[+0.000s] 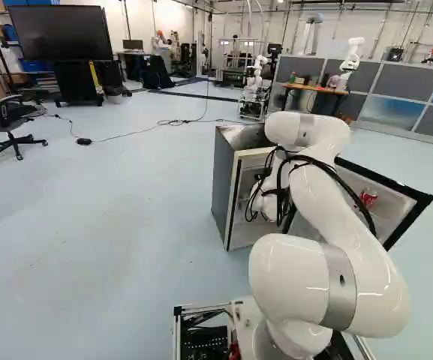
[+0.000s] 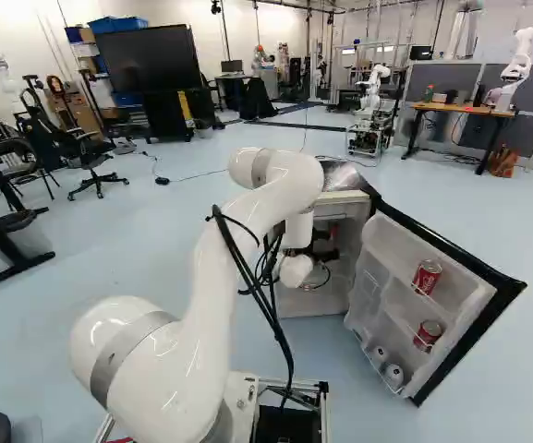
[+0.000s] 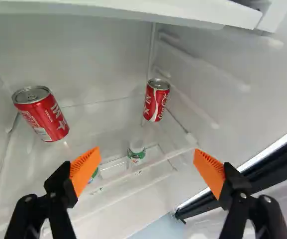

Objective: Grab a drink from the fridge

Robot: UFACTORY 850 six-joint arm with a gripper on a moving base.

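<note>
"How many drinks can you count?"

"Four red cans. Inside the fridge (image 2: pixel 345 197) there's a near can (image 3: pixel 41 113) and a far can (image 3: pixel 156 102), the far one by the side wall. They're apart, both upright, smooth metal cylinders with silvery lids."

"And the other two?"

"In the open door (image 2: pixel 386 245), which is moulded white plastic with a black edge. An upper can (image 2: pixel 427 276) sits in one rack, a lower can (image 2: pixel 428 334) in the rack beneath. Two pale, rounded things (image 2: pixel 393 375) sit at the bottom; I can't tell what they are."

"Anything under the cans in the fridge?"

"Through the clear shelf (image 3: pixel 108 117) I make out two more containers: a white-topped one (image 3: pixel 136 153) with a green band, and a green one (image 3: pixel 93 174) partly hidden by a finger."

"Where's the gripper (image 2: pixel 325 247)?"

"At the fridge's opening, facing in. Its two fingers are spread wide, ribbed orange pads (image 3: pixel 85 168) well apart, gripping nothing. Both fridge cans stand ahead of it, touched by neither finger."
</note>
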